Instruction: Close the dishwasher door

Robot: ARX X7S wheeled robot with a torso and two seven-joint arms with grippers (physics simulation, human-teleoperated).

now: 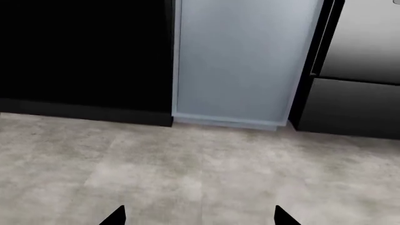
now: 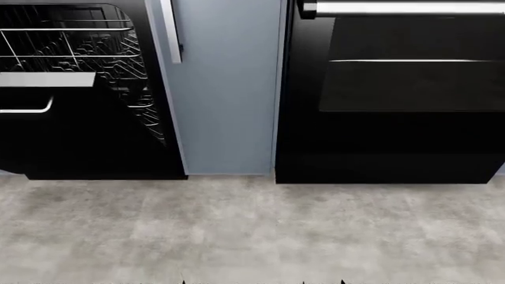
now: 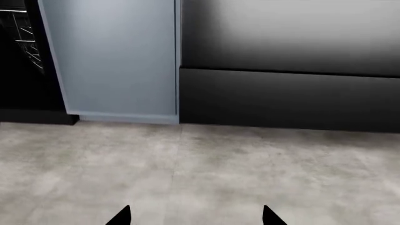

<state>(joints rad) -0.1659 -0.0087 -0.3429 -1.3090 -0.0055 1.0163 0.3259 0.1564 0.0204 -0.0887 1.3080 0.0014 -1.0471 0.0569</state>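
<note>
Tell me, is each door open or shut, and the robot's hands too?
dishwasher door: open, hanging down, racks showing above it.
cabinet door: shut.
oven door: shut.
left gripper: open, holding nothing.
right gripper: open, holding nothing.

Floor point(image 2: 252, 236): mottled grey stone-look tiles. Cabinet door point(image 2: 229, 89): narrow, grey-blue, silver handle. Oven point(image 2: 394, 94): glossy black, just beside cabinet.
</note>
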